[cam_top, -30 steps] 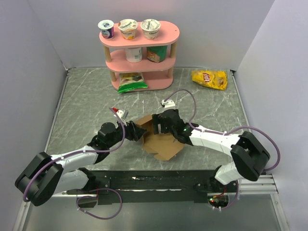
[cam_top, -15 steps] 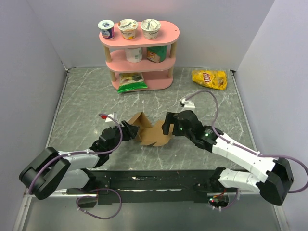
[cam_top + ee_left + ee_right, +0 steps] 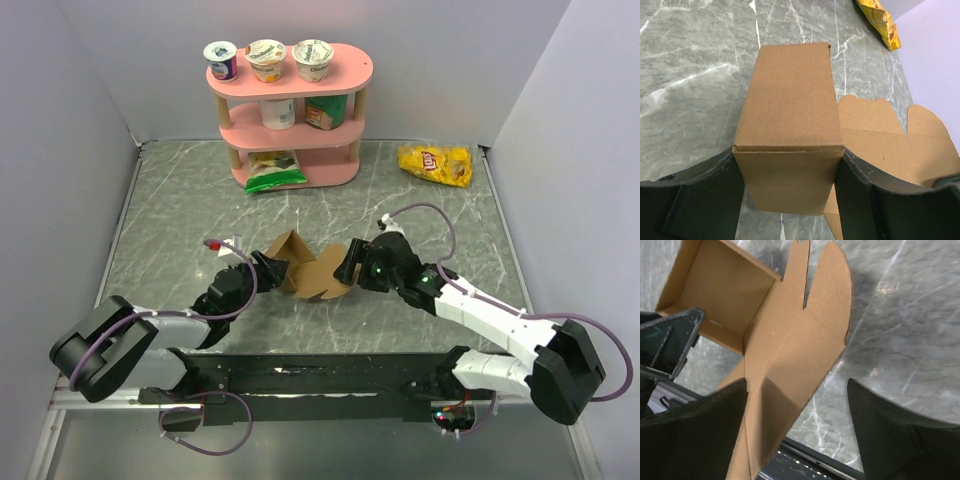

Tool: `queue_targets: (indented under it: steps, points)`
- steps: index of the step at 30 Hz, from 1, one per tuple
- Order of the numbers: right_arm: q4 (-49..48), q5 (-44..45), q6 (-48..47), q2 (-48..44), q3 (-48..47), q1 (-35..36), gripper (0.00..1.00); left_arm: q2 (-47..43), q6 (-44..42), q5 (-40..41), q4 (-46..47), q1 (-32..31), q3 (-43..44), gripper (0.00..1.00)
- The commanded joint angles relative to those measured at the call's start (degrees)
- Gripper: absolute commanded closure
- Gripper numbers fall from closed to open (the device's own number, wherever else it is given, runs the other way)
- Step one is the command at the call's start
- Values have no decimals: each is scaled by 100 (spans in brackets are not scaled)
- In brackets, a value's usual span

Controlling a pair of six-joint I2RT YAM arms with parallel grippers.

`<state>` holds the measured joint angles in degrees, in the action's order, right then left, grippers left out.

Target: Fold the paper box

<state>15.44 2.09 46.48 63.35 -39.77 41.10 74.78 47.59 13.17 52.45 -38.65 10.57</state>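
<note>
The paper box point(image 3: 312, 275) is brown cardboard, partly folded, in the middle of the table. One end is folded into a square open box section and loose flaps spread to the right. My left gripper point(image 3: 270, 268) is shut on the folded section point(image 3: 790, 110), with a finger point(image 3: 705, 200) pressed on each side. My right gripper point(image 3: 350, 268) is open at the box's right side. In the right wrist view a flap point(image 3: 790, 345) lies by the left finger point(image 3: 690, 435), and the right finger point(image 3: 905, 435) is over bare table.
A pink three-tier shelf point(image 3: 290, 110) stands at the back with yogurt cups on top and a green bag point(image 3: 274, 170) at its foot. A yellow chip bag point(image 3: 435, 164) lies at the back right. Grey walls enclose the table on three sides.
My right gripper has come off the top of the box and swung right, then edged back towards its flaps. The box has shifted left and back, folded more upright in my left gripper.
</note>
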Motion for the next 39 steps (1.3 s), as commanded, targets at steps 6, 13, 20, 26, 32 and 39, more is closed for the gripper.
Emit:
queue_targets:
  steps: [6,13,20,26,32,39]
  points:
    - [-77,-96,-682,423,-610,-111,63,72,-338,-261,108,-63,-169,1]
    - [836,-69,-2071,810,-1445,-682,90,-885,-760,-991,-514,-72,-266,4]
    - [1619,72,-3803,1179,-2447,-832,85,-2511,-1181,-1369,-1674,-55,-371,4]
    - [1550,-718,-5051,1179,-2624,-893,85,-3365,-1717,-1748,-1852,42,-319,4]
    - [1953,-429,-5763,1425,-2992,-692,85,-2260,-1683,-1728,-1669,472,129,4]
    - [2130,546,-6282,1926,-3432,89,84,-1010,-1806,-2520,-992,815,657,1]
